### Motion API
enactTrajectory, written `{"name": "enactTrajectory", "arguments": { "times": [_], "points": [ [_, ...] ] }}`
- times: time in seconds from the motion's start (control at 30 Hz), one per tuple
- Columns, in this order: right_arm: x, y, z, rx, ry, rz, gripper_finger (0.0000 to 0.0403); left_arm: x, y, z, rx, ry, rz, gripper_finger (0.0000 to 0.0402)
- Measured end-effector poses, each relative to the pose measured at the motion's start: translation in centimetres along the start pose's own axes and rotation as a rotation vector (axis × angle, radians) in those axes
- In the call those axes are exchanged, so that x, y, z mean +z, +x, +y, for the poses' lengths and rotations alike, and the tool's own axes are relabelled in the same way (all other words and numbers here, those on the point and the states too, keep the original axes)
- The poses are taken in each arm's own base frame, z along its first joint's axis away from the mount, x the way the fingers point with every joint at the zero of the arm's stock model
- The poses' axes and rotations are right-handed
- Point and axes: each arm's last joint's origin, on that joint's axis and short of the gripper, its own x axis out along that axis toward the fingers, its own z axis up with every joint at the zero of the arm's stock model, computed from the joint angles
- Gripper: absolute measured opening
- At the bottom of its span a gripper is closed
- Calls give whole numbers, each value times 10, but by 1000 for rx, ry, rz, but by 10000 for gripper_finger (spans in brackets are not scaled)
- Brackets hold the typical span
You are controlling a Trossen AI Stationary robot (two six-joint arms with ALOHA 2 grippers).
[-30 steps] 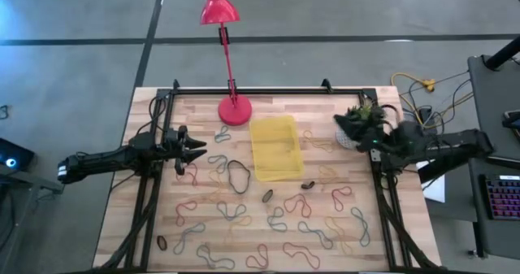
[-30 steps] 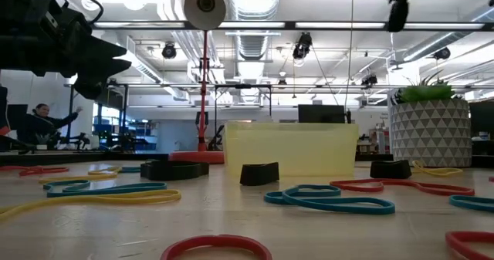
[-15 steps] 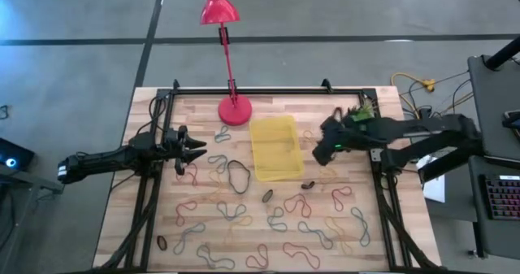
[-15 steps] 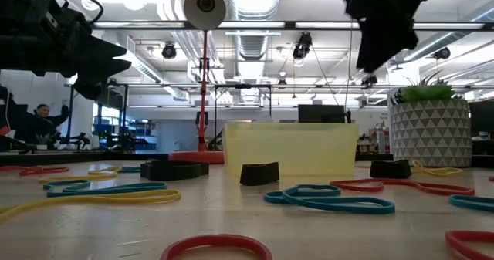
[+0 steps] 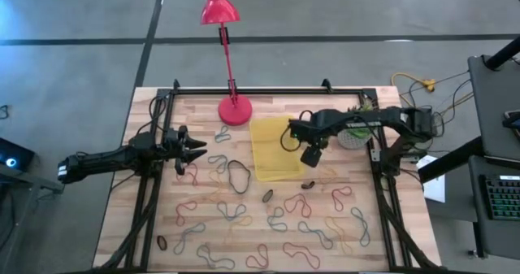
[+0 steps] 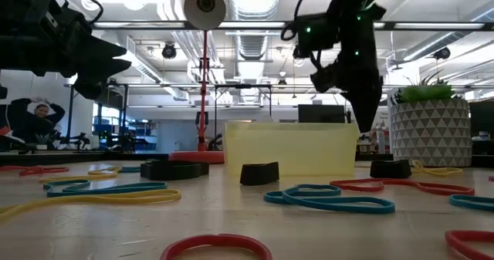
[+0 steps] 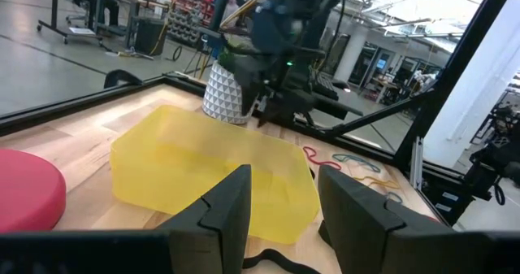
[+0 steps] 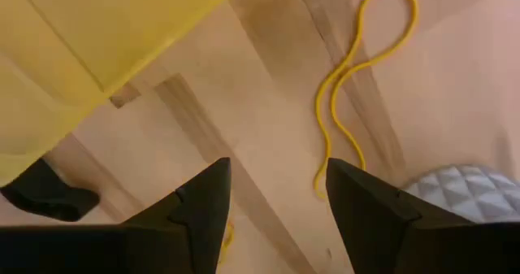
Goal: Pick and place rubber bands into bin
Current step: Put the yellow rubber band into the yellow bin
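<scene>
The right gripper (image 5: 311,154) hangs above the table with fingers spread and nothing between them, at the 3 o'clock edge of the bin (image 5: 275,148); a yellow band (image 8: 357,87) lies on the wood under it; the rubber bands (image 5: 268,217) scatter from 5 to 9 o'clock of the bin; the left gripper (image 5: 197,151), parted and empty, waits well off at 9 o'clock.
</scene>
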Motion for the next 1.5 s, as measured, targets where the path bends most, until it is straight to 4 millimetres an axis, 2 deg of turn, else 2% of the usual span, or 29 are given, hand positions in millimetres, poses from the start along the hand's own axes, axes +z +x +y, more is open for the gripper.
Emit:
{"name": "enactTrajectory", "arguments": {
  "times": [0.27,0.63,1.07,1.2,1.5],
  "points": [
    [8,24,-29,36,-2,42,192,0,0,0,0,0,0,129],
    [21,61,-26,-117,-75,124,192,0,0,0,0,0,0,129],
    [26,69,-35,-35,-173,106,188,0,0,0,0,0,0,129],
    [25,72,-34,18,-205,101,163,0,0,0,0,0,0,129],
    [25,78,-31,24,-237,111,77,0,0,0,0,0,0,129]
  ]
}}
